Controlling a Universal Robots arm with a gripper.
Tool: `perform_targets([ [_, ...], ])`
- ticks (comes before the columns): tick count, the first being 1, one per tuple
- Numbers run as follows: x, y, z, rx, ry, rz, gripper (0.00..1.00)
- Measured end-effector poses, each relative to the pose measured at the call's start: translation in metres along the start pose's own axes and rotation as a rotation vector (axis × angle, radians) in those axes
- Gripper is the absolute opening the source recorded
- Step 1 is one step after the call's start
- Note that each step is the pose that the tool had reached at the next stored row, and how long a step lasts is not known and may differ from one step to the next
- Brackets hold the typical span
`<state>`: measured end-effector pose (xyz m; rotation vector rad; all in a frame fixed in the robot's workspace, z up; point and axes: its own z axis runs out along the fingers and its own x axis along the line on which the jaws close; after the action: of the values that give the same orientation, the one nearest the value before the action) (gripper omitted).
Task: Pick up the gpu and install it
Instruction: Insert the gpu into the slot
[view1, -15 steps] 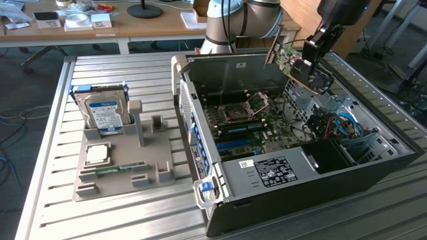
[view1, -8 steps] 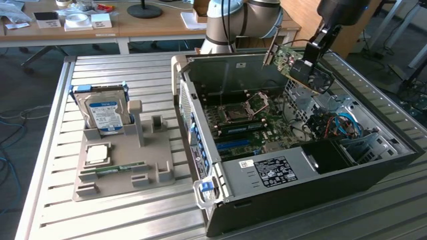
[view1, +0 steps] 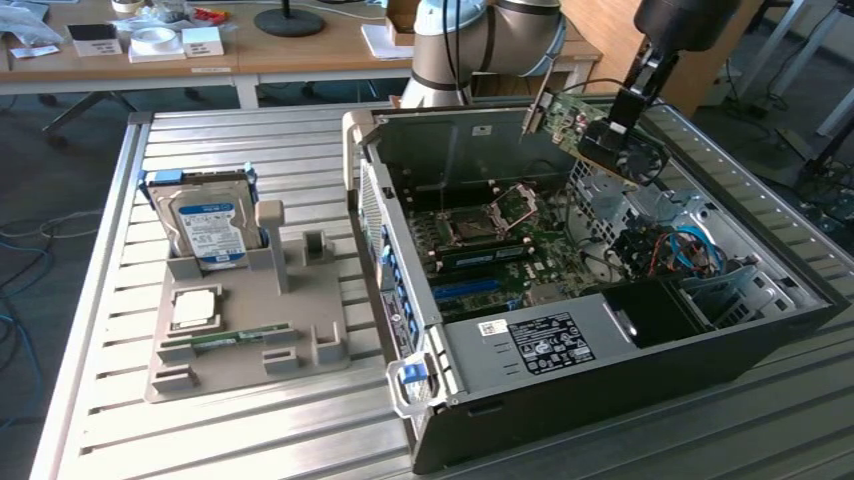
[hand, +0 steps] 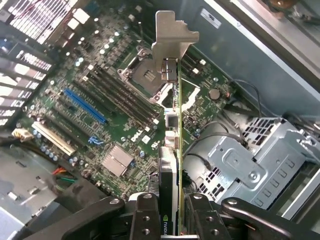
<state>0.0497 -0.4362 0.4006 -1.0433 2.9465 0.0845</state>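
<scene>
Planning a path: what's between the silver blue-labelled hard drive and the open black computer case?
Exterior view: two upright grey plastic posts of the holder tray stand between hard drive and case.

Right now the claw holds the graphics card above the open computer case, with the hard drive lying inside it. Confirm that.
Not quite: the hard drive stands in the grey holder outside the case, as the exterior view shows. The claw does hold the graphics card above the open case.
</scene>
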Motion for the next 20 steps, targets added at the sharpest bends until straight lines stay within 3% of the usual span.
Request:
perform_targets([
  [20, 0.0000, 0.0000, 0.0005, -0.0076, 0.0109, -0.237, 0.27],
])
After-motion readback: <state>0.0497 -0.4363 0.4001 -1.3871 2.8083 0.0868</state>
